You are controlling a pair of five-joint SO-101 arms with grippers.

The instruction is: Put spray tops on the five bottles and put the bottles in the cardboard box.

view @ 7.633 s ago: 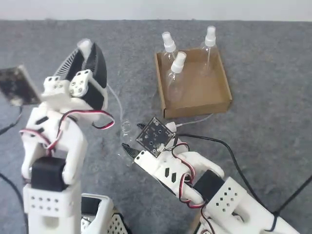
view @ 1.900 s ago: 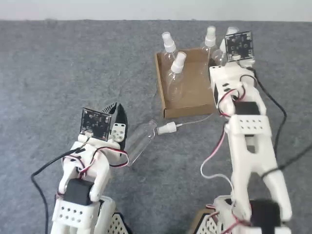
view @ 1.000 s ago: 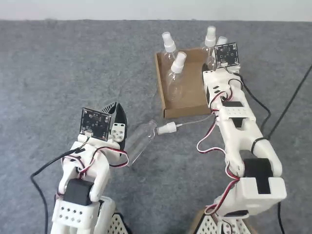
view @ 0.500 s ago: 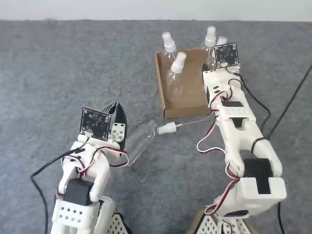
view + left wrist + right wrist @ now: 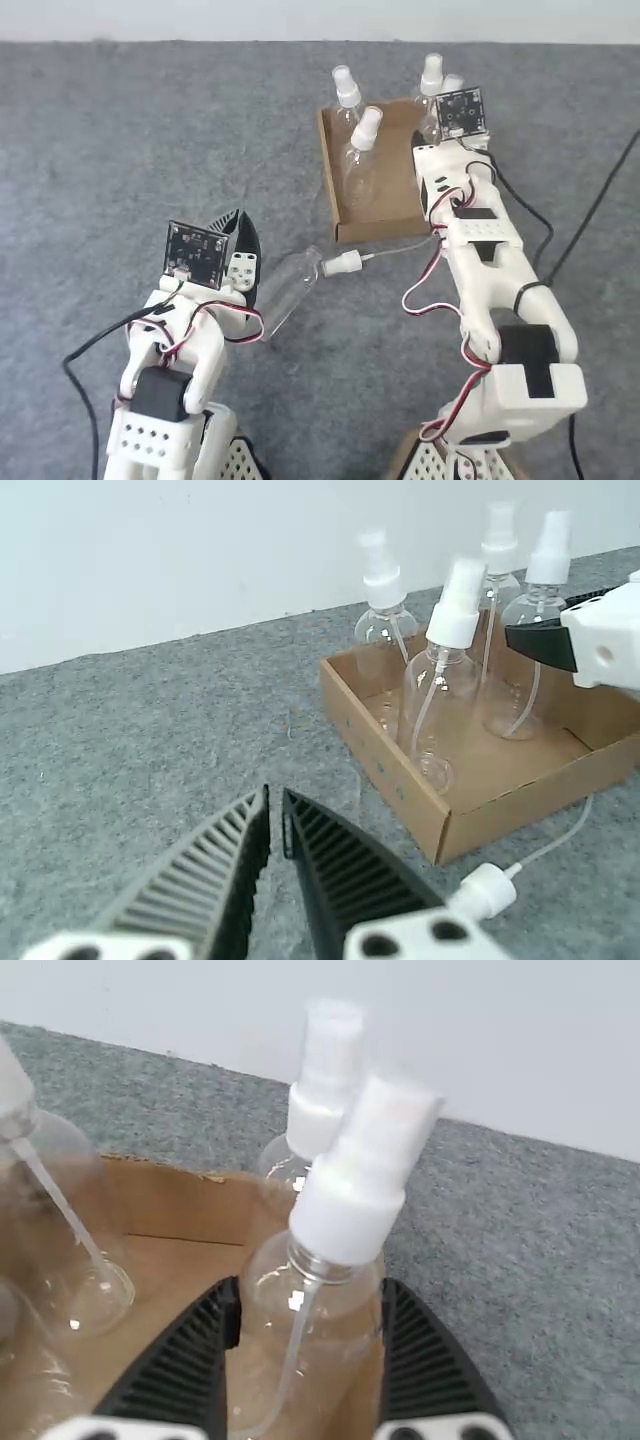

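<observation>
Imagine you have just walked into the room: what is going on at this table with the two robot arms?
The right gripper grips a clear plastic bottle with a white spray top, upright in the shallow brown cardboard box beside three other topped bottles. The fifth clear bottle lies on the grey table, its white spray top off by its neck. The left gripper hangs nearby, holding nothing.

Clear bottles (image 5: 358, 175) with white spray tops (image 5: 367, 125), a brown cardboard box (image 5: 380, 228), speckled grey carpet (image 5: 150, 120); white arms (image 5: 490, 260), black ribbed fingers (image 5: 340, 865).
</observation>
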